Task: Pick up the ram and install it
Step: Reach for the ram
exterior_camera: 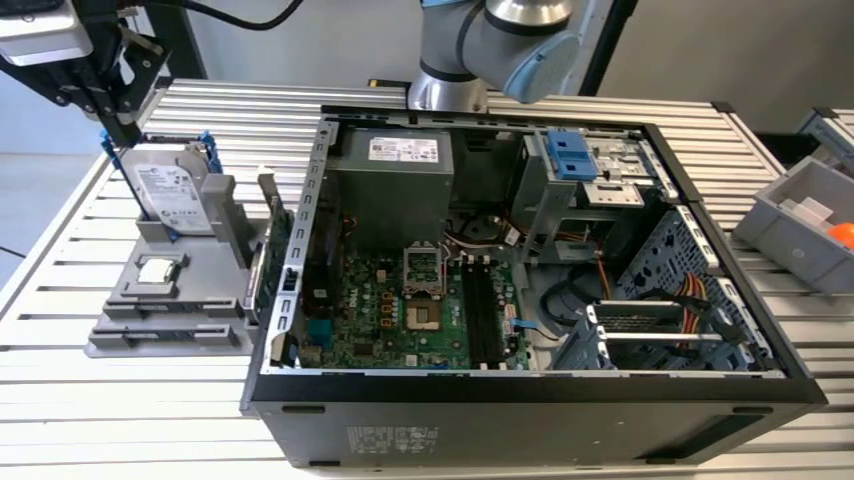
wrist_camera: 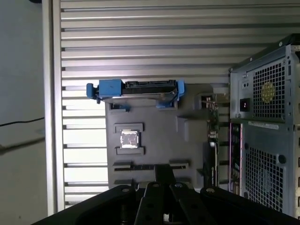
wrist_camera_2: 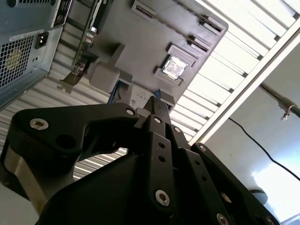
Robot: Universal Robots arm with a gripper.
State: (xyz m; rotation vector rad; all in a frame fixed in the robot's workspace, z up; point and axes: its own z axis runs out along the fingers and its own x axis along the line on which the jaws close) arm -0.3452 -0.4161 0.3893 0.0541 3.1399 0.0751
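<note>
Approach stage of ram pickup, as judged.
Positioned gripper (exterior_camera: 128, 132), fingers clenched empty, over parts fixture (exterior_camera: 120, 338) at ten o'clock of computer case (exterior_camera: 534, 400); opening judged necessary first.

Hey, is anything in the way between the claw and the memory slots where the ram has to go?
Yes. The claw hangs over the gray holder outside the case. Toward the memory slots stand the upright green card and the case wall. Nothing visibly covers the slots. The ram is in the gray holder.
</note>
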